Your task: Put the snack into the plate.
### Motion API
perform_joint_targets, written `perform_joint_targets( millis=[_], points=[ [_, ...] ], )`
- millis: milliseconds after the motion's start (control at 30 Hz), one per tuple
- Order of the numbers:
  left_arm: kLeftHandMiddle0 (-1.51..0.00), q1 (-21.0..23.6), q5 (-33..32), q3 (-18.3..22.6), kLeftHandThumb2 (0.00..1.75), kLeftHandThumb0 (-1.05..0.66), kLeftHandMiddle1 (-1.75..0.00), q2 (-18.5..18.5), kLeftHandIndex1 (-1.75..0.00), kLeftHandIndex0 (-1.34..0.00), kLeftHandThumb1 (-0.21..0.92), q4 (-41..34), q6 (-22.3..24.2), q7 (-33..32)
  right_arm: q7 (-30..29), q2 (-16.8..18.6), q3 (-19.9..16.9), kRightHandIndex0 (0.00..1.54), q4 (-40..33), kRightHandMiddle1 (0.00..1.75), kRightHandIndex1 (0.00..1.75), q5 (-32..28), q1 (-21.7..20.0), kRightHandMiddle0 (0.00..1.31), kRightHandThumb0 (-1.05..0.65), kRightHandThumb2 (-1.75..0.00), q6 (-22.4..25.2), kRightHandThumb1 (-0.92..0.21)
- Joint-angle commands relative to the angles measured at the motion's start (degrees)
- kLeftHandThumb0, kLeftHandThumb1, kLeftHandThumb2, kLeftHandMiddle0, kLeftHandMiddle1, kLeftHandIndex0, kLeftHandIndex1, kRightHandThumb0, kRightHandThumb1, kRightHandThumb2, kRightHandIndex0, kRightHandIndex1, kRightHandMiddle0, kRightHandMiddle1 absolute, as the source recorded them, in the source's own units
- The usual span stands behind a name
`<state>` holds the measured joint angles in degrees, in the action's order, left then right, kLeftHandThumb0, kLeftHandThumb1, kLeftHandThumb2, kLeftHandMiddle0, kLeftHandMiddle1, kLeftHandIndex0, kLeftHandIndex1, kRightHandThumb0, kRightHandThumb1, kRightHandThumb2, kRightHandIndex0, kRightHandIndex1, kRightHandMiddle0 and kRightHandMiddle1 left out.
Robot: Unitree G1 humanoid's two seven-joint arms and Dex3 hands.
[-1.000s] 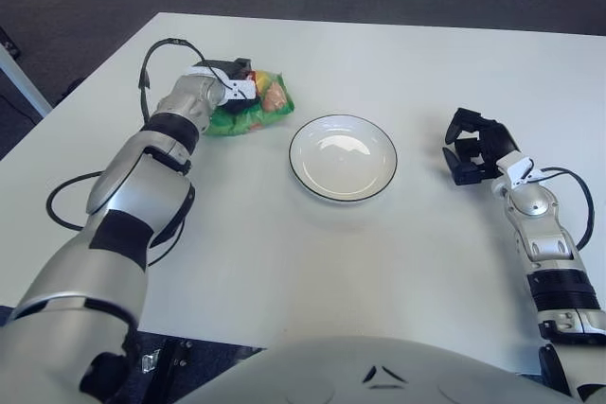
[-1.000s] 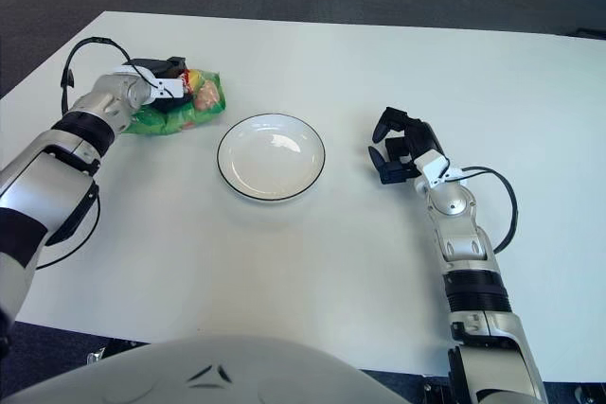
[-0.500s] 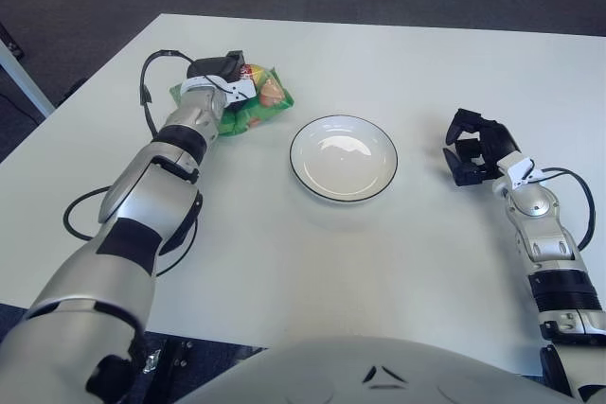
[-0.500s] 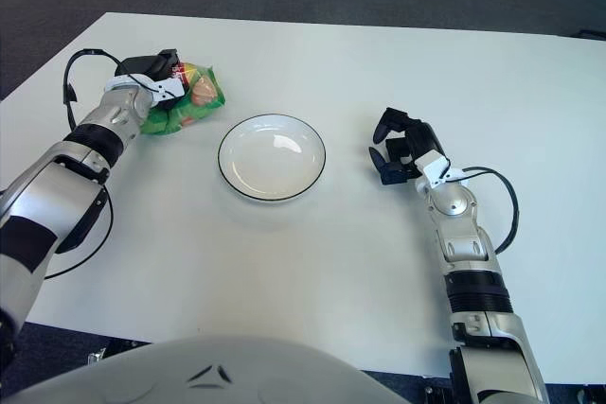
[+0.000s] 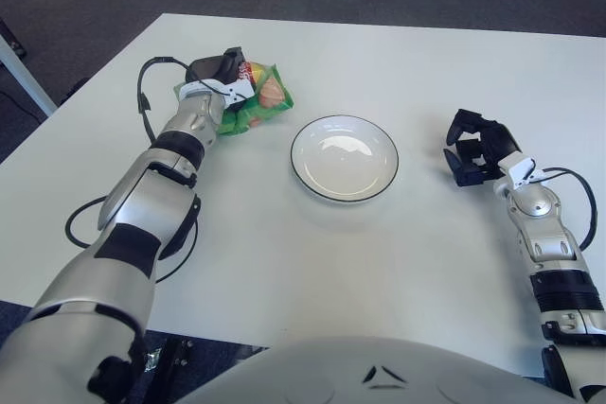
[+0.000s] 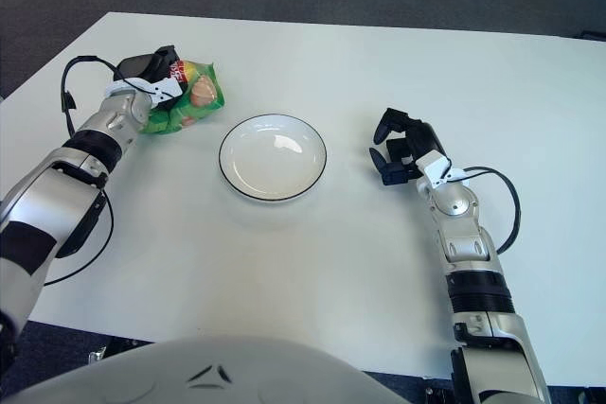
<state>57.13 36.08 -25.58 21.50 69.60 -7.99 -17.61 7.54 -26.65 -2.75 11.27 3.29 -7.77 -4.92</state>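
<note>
A green snack bag (image 5: pixel 262 101) with red and orange print is at the far left of the white table, left of the plate. My left hand (image 5: pixel 223 71) is closed over the bag's left end and holds it; whether the bag still touches the table cannot be made out. The white plate (image 5: pixel 344 158) with a dark rim sits near the table's middle and holds nothing. My right hand (image 5: pixel 473 146) shows to the right of the plate, fingers curled, holding nothing.
The table's left edge (image 5: pixel 85 92) runs close behind my left arm. A black cable loops off my left wrist (image 5: pixel 144 92), and another (image 5: pixel 587 205) off my right forearm. Dark carpet lies beyond the far edge.
My left hand has moved with the snack bag a little toward the far left, and the forearm has straightened. The plate and my right hand have stayed where they were.
</note>
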Motion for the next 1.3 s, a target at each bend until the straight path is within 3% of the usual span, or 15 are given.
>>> perform_joint_targets(
  millis=[0, 100, 400, 767, 967, 1267],
  points=[
    [-1.22, -2.70, -1.03, 0.83, 1.41, -0.49, -1.75, 0.55, -1.75, -0.67, 0.24, 0.45, -3.54, -0.59, 2.82, 1.03, 2.56, 1.25, 5.57, 1.75, 1.75, 1.48, 5.21, 0.64, -0.49, -1.35, 4.22, -0.29],
    [-1.22, -2.56, -1.64, 1.74, 1.42, -0.50, -1.75, 0.93, -1.75, -0.67, 0.23, 0.33, -4.96, -1.34, 2.76, 1.05, 2.60, 1.25, 5.79, 1.75, 1.75, 1.56, 5.03, 0.64, -0.49, -1.35, 4.32, -0.29],
    [-1.27, -2.70, -10.44, 10.78, 1.45, -0.51, -1.75, -0.88, -1.75, -0.69, 0.20, -2.26, -5.40, -3.23, 2.91, 1.40, 2.50, 1.26, 6.58, 1.75, 1.75, 1.28, 4.55, 0.65, -0.50, -1.37, 4.32, -0.27],
    [-1.30, -1.84, -15.56, 17.14, 1.46, -0.51, -1.75, -2.73, -1.75, -0.70, 0.20, -8.75, -3.39, -6.00, 2.03, 1.49, 2.62, 1.29, 6.73, 1.75, 1.75, 2.05, 4.55, 0.67, -0.51, -1.40, 3.41, -0.25],
    [-1.28, -7.06, -14.91, 19.04, 1.50, -0.53, -1.75, -4.45, -1.75, -0.73, 0.16, -28.79, 4.94, -7.41, 2.19, 1.52, 2.74, 1.29, 7.75, 1.75, 1.75, 2.09, 4.16, 0.68, -0.51, -1.40, 2.84, -0.24],
    [-1.24, -10.62, -10.65, 18.75, 1.56, -0.55, -1.75, -4.35, -1.75, -0.77, 0.11, -39.81, 8.10, -9.40, 2.17, 1.82, 2.68, 1.30, 7.87, 1.75, 1.75, 1.82, 3.98, 0.68, -0.52, -1.41, 2.79, -0.24]
  ],
)
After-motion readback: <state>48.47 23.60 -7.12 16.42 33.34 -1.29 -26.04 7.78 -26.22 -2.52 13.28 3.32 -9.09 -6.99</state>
